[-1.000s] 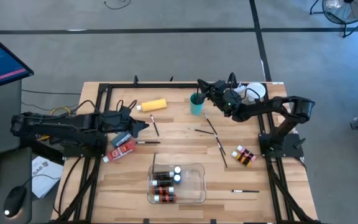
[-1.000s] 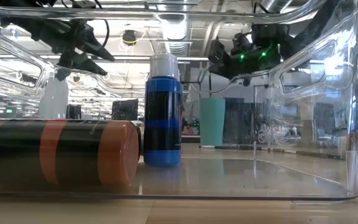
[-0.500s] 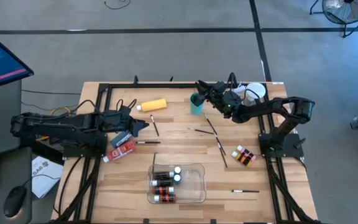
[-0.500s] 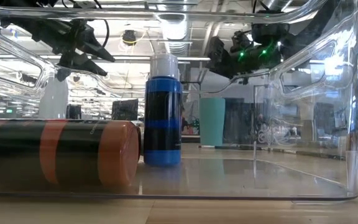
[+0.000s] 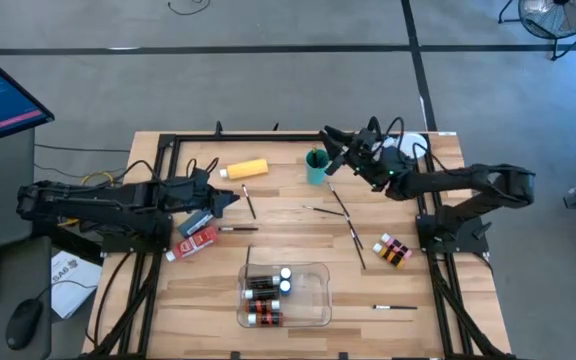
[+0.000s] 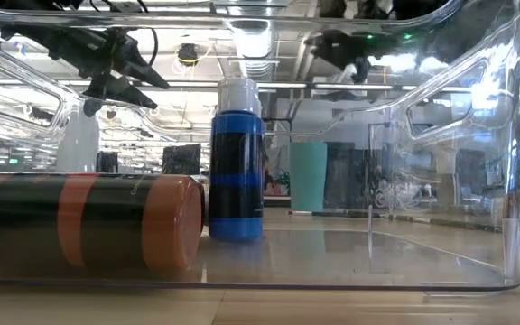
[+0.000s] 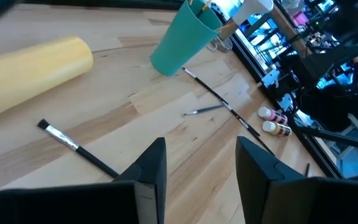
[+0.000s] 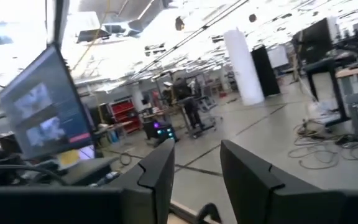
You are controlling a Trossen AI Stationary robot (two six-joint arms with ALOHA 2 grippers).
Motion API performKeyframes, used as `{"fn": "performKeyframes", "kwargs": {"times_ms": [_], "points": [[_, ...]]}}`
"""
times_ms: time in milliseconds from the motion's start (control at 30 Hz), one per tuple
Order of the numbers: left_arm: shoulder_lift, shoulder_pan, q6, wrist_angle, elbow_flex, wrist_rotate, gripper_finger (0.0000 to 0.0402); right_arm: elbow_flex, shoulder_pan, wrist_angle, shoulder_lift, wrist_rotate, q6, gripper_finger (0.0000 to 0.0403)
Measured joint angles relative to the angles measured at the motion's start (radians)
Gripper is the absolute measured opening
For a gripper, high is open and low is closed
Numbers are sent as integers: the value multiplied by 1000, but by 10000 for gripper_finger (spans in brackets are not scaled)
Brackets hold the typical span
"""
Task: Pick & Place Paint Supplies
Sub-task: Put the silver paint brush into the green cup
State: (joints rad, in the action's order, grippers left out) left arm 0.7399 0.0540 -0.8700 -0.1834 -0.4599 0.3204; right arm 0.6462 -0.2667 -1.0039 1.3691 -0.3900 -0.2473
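Nearest the table's front edge, a thin paint brush (image 5: 395, 307) lies alone on the wood. Just behind it, the clear tray (image 5: 315, 297) holds several paint bottles (image 5: 265, 290), unchanged from a second ago; the low view shows a blue bottle (image 6: 236, 162) upright and a brown one (image 6: 84, 223) on its side.

At mid-table, two small bottles (image 5: 392, 250) lie near the right arm's base, loose brushes (image 5: 346, 220) lie scattered, and red and grey tubes (image 5: 197, 236) sit below the left gripper (image 5: 233, 200). That gripper has not moved; its fingers (image 7: 152, 172) stand apart with nothing between them, above a brush (image 7: 78, 148).

Farther back lie the yellow bottle (image 5: 245, 169) and the teal cup (image 5: 316, 167), which now has a brush handle showing at its mouth (image 7: 199, 5). The right gripper (image 5: 336, 145) has lifted and drawn back from above the cup, and its fingers (image 8: 160, 174) have gone from pressed together to spread, empty.
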Motion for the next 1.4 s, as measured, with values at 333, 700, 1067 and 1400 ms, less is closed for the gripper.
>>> {"fn": "performKeyframes", "kwargs": {"times_ms": [333,700,1067,1400], "points": [[0,0,25,14,0,8,99,219,62,565,-147,131,-68,120],[0,0,120,23,0,-114,99,454,88,908,-136,228,-90,120],[0,-4,208,28,0,-217,99,581,88,1258,-142,303,-120,120],[0,-4,78,30,0,-217,99,645,71,1577,-150,368,-147,120]]}}
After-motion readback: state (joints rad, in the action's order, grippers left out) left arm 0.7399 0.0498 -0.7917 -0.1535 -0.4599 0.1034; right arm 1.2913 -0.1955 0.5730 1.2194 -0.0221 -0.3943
